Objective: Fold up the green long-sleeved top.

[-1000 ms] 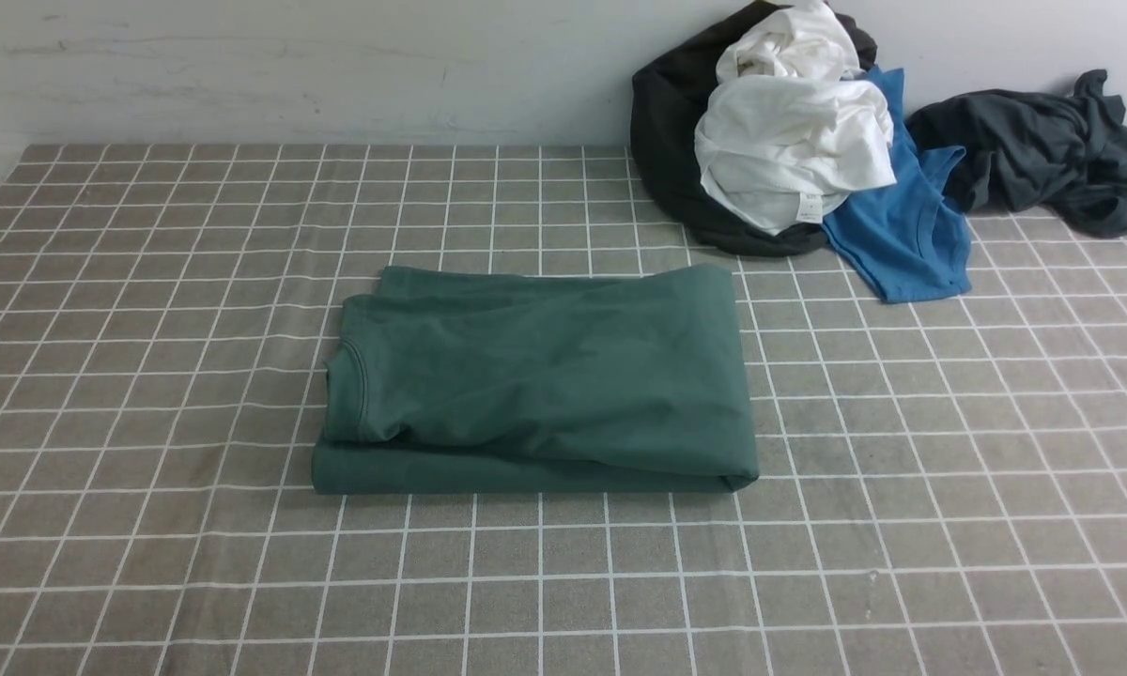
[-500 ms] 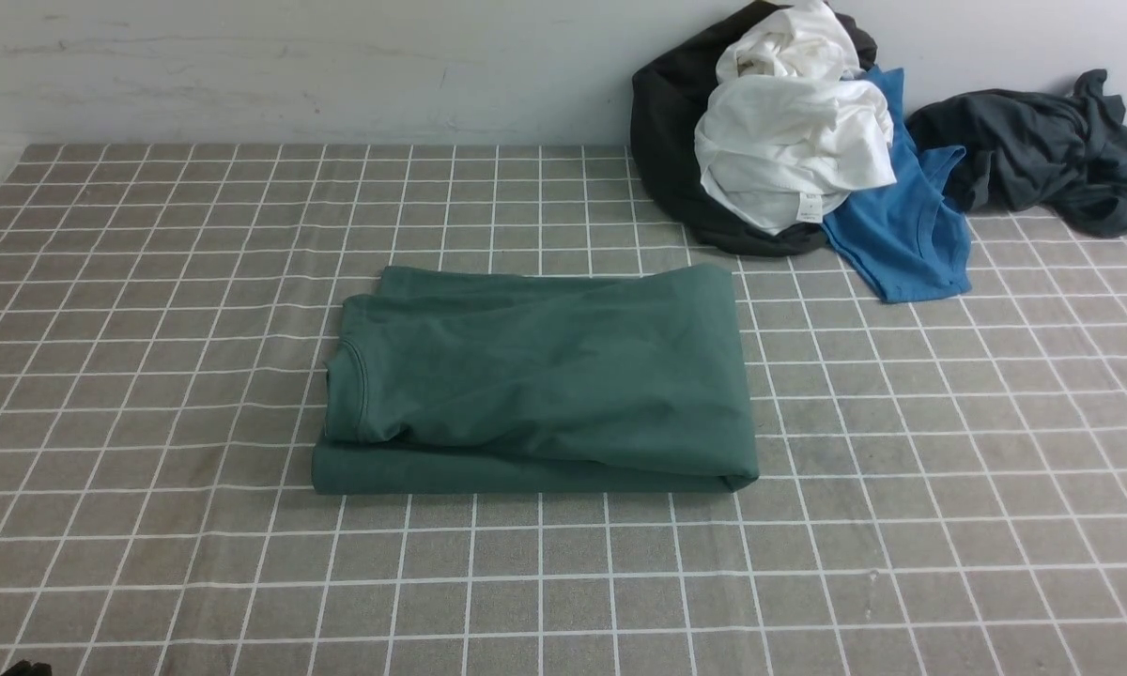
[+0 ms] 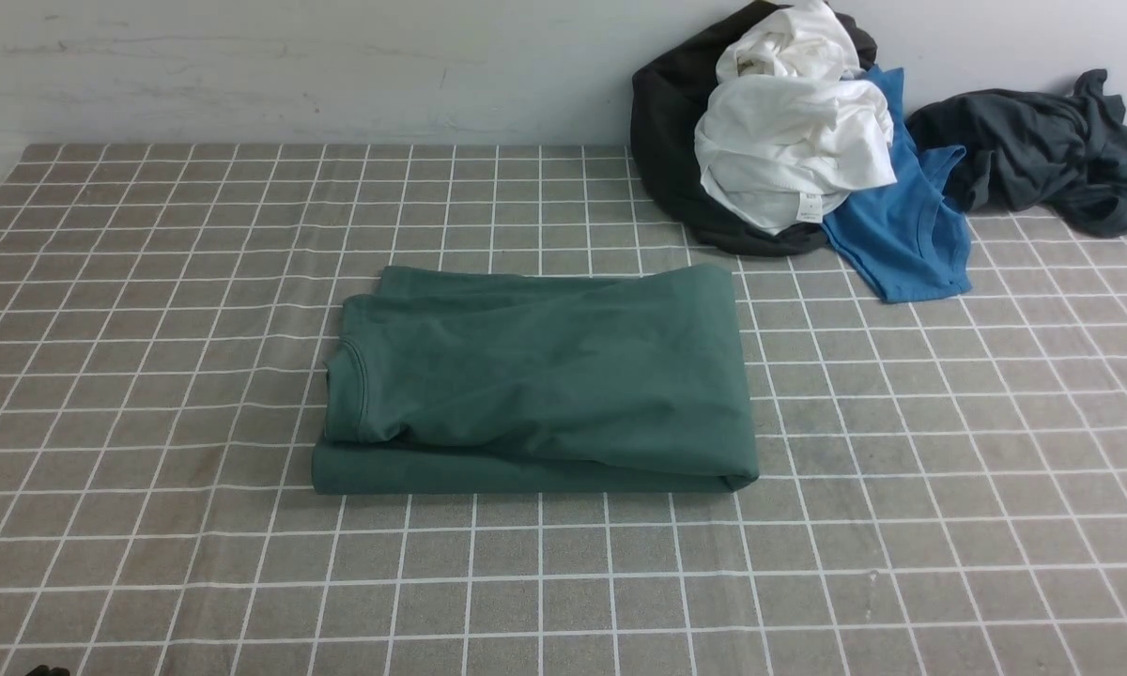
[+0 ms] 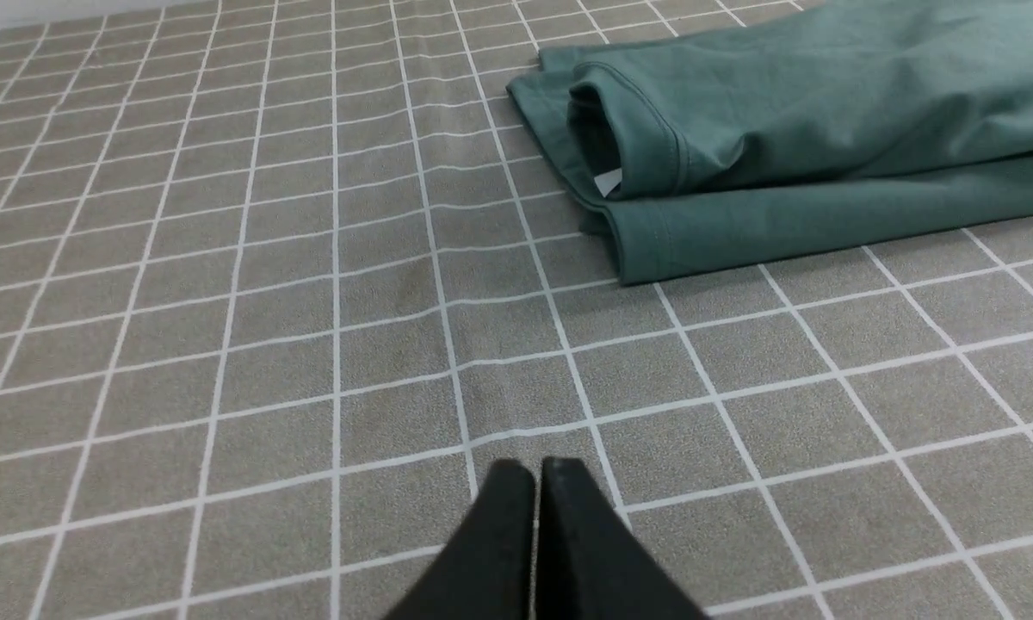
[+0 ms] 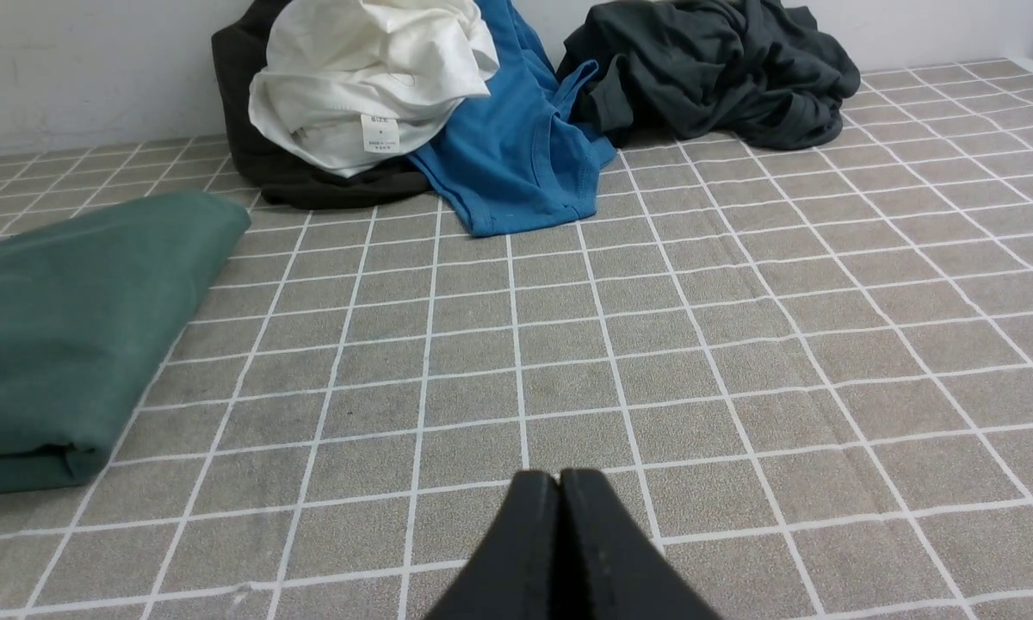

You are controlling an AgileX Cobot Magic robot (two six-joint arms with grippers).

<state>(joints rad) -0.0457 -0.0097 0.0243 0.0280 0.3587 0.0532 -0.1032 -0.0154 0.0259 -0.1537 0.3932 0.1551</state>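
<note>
**Folded green top on the desk, both grippers closed and empty**

The left gripper (image 4: pixel 538 469) hangs over the checked desk (image 3: pixel 150 282), its jaws pressed together on nothing. The green long-sleeved top (image 3: pixel 540 380) lies folded mid-desk. Far right against the wall sit a white garment (image 3: pixel 794 150), blue shirt (image 3: pixel 902 244) and dark grey garment (image 3: pixel 1042 145). The right gripper (image 5: pixel 559 482) is likewise closed, empty.
</note>
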